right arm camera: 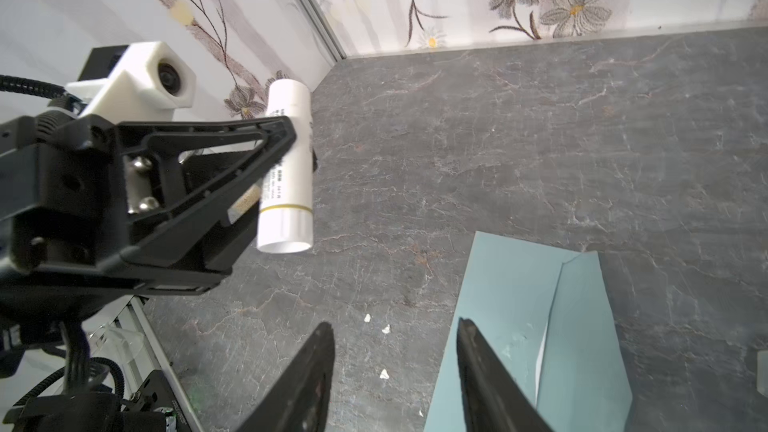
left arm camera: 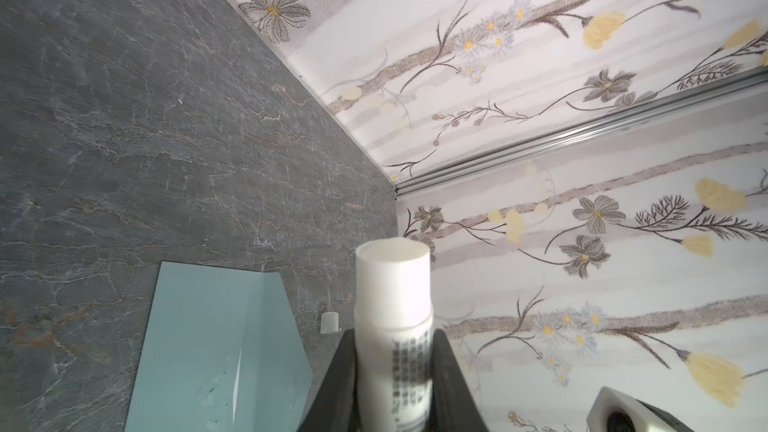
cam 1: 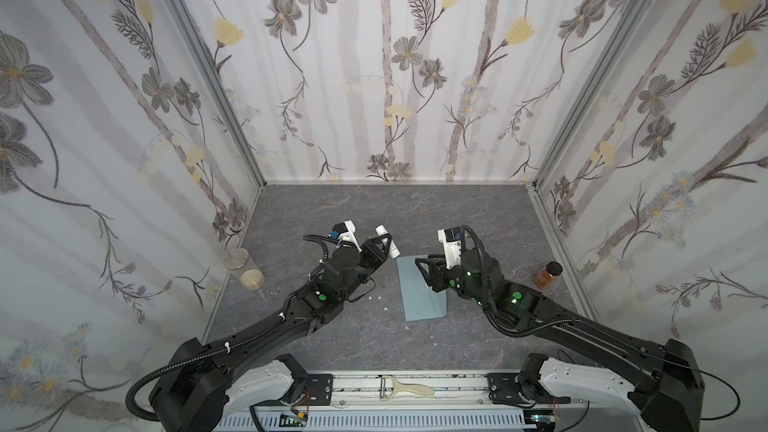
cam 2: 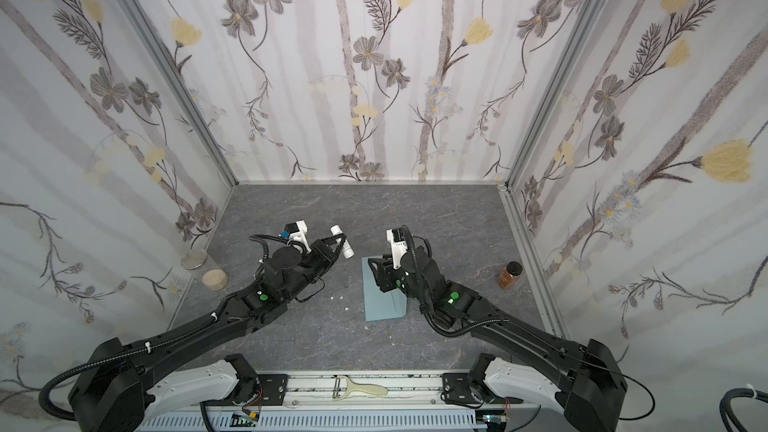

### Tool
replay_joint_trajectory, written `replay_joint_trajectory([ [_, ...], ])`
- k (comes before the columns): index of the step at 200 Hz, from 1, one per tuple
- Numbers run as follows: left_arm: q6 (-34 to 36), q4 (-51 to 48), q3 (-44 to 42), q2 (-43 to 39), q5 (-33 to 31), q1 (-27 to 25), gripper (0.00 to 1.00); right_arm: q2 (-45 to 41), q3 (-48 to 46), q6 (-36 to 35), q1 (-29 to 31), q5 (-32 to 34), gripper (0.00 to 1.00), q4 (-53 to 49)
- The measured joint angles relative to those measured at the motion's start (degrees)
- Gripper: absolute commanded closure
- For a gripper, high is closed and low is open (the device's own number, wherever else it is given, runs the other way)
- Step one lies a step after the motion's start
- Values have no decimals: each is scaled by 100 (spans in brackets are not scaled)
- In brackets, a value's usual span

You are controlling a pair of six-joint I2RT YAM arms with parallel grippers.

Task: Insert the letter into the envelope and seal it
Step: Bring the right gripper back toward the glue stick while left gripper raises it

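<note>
The blue-grey envelope [cam 1: 419, 301] lies flat near the middle of the grey bench [cam 1: 457, 218], a thin white sliver [right arm camera: 540, 351] showing along one crease. Near its far corner, the left hand [cam 1: 387, 243] is clamped on a white glue stick [right arm camera: 291, 184]. The right hand [right arm camera: 395, 326] hovers over the envelope, jaws parted wide, holding nothing.

No wording is reading clearly anywhere in the scene. The glue stick [left arm camera: 392, 317] is carrying a block of small dark print along its white barrel, running down to a thin gold band [right arm camera: 286, 209]. The characters are blurring beyond reading in both wrist views and are showing too small in both top views.
</note>
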Motion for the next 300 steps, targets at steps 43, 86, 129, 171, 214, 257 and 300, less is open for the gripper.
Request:
replay_joint_trajectory([
  [43,-610,20,11,157,-42,-20,100,562,450,-310,442,597,53,286],
  [86,-820,24,24,149,-101,-50,100,1043,852,-525,476,645,65,431],
  [129,-898,26,31,136,-129,-50,100,1248,1005,-632,492,431,67,501],
  [171,-898,26,31,118,-149,-50,100,1309,1003,-632,492,251,71,649],
  [214,-898,-9,66,118,-155,-48,100,1351,1010,-632,479,216,67,715],
  [257,-911,9,74,63,-173,-48,100,1392,1012,-629,490,140,60,643],
  [300,-914,15,76,31,-170,-48,100,1370,907,-614,485,138,71,636],
])
